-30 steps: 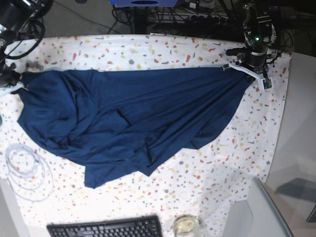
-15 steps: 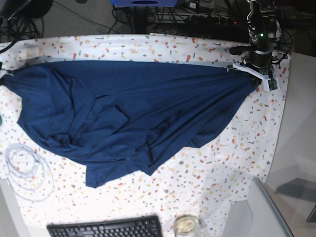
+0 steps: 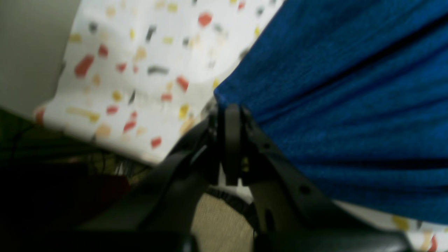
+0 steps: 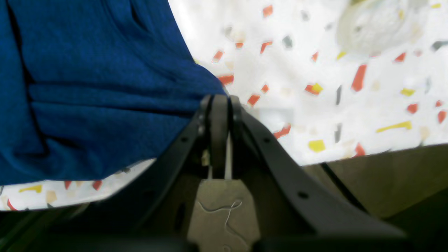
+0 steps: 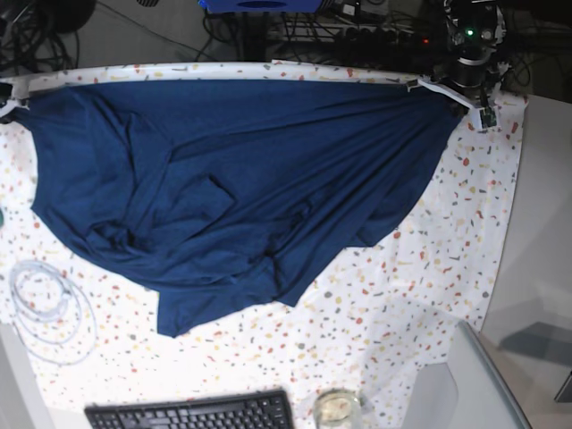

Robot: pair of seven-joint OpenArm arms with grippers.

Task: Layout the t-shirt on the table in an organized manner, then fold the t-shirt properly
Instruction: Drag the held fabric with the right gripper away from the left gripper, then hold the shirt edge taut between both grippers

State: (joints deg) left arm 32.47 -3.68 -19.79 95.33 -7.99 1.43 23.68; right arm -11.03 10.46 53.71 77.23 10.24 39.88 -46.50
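Observation:
The dark navy t-shirt (image 5: pixel 250 179) lies stretched across the far half of the speckled table (image 5: pixel 429 268), its near side still bunched in folds. My left gripper (image 5: pixel 450 91) is at the far right corner. The left wrist view shows this gripper (image 3: pixel 229 109) shut on the t-shirt (image 3: pixel 350 87) at its edge. My right gripper (image 4: pixel 220 99) is shut on the t-shirt (image 4: pixel 87 87) at its opposite corner, close to the table (image 4: pixel 350 87) edge. In the base view that arm is almost wholly off the left edge.
A coiled white cable (image 5: pixel 45 308) lies at the near left. A black keyboard (image 5: pixel 192 413) and a glass (image 5: pixel 336 408) sit at the front edge. Bare grey surface (image 5: pixel 545 223) borders the right side. Cables and equipment crowd the floor beyond the far edge.
Both grippers have pulled the t-shirt's upper edge toward the table's far edge. The fabric is now drawn straighter and wider, and the right arm has moved toward the left edge of the base view.

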